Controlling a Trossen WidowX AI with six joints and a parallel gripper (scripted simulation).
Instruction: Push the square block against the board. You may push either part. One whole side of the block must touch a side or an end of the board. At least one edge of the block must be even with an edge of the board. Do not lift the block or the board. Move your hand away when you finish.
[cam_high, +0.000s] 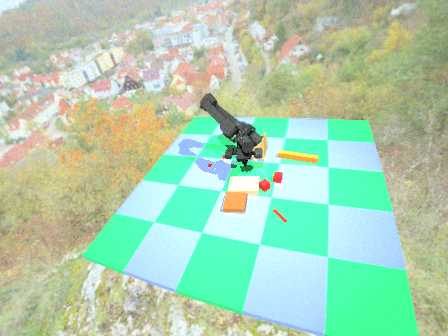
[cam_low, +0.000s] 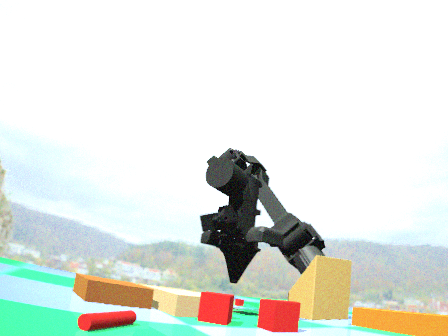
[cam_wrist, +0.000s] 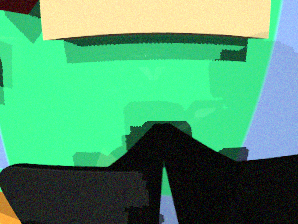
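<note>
Square orange-brown block (cam_high: 235, 202) (cam_low: 115, 291) lies flat on the green-and-blue checkered counter (cam_high: 295, 270) (cam_low: 30, 305) (cam_wrist: 50, 100), lower side of the cream rectangular board (cam_high: 243, 185) (cam_low: 175, 302) (cam_wrist: 155, 17) in the top view. Board is flat too, long axis running left-right in that view; block sits along its lower long side, toward the left end. Block's sides run roughly parallel to the board's (near-square, so no clear long axis). They look to be in contact; can't confirm full-side contact. Left edges look close to even, exact match can't be told.

Black pincer (cam_high: 244, 166) (cam_low: 234, 281) (cam_wrist: 162, 125) points down, tips pressed together, nothing pinched. It hangs above the counter, on the board's far side from the block, apart from both. Red cube (cam_high: 264, 185) (cam_low: 215, 308) (cam_wrist: 17, 6) is right by the board's right end in the top view.
</note>
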